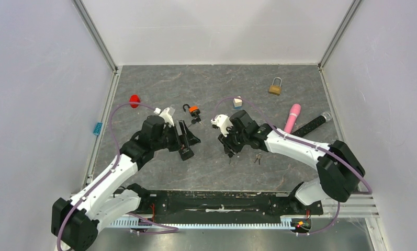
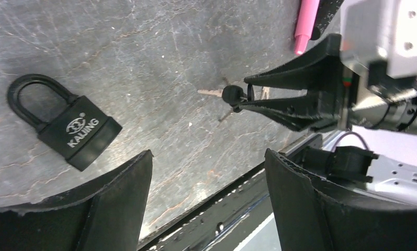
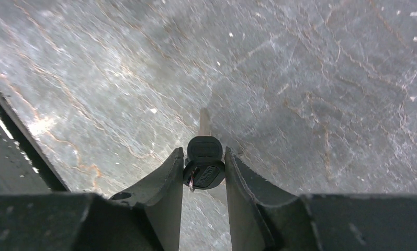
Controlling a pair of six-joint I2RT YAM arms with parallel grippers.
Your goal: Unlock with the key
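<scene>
with right jaws clenched on key (image 3: 205, 150), left jaws released: risks shoving unheld black padlock (image 2: 70, 128) at 9 o'clock.

- A red object (image 1: 135, 100) lay near the far left side of the grey table (image 1: 279, 172).
- A small blue piece (image 1: 97, 128) sat on the left rail, outside the table surface.
- An orange padlock (image 1: 194, 110) lay near the middle, its shackle open.
- A small pale block (image 1: 237, 102) stood to the right of it.
- A brass padlock (image 1: 274, 87) lay far back on the right, well apart from the others.
- A pink stick (image 1: 292, 118) and a black stick (image 1: 313, 124) with a silver tip lay close together on the right.
</scene>
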